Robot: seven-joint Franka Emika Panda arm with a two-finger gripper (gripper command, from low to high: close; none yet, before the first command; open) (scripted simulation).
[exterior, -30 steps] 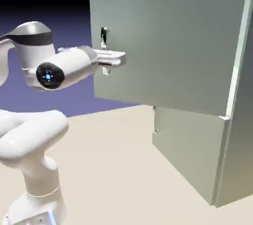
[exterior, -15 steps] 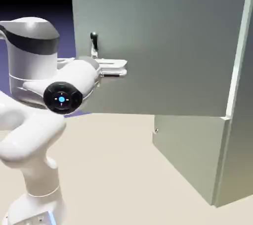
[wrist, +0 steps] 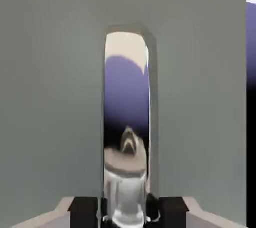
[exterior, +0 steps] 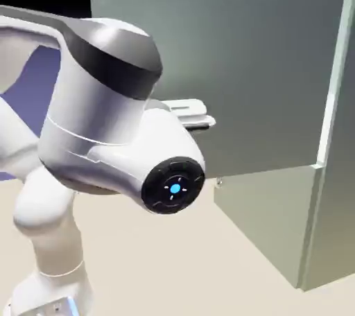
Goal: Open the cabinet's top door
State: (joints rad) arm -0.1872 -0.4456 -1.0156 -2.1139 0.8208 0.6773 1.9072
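Blue-violet backdrop, pale floor: top door point(exterior: 256, 79) of the cabinet point(exterior: 333, 190) stands wide open.
The claw point(wrist: 128, 217) is closed on the door's shiny handle point(wrist: 128, 187), at the edge far from the hinge. I judge the opening almost done; maybe only letting go remains.

Looks at the top door point(exterior: 256, 79) from two places, one well back, one very close.
From outside, faces past the arm point(exterior: 104, 113) toward the cabinet point(exterior: 336, 217); from the hand, faces the same door's front almost squarely, with the handle point(wrist: 126, 92) central, sharing that panel with the exterior view.
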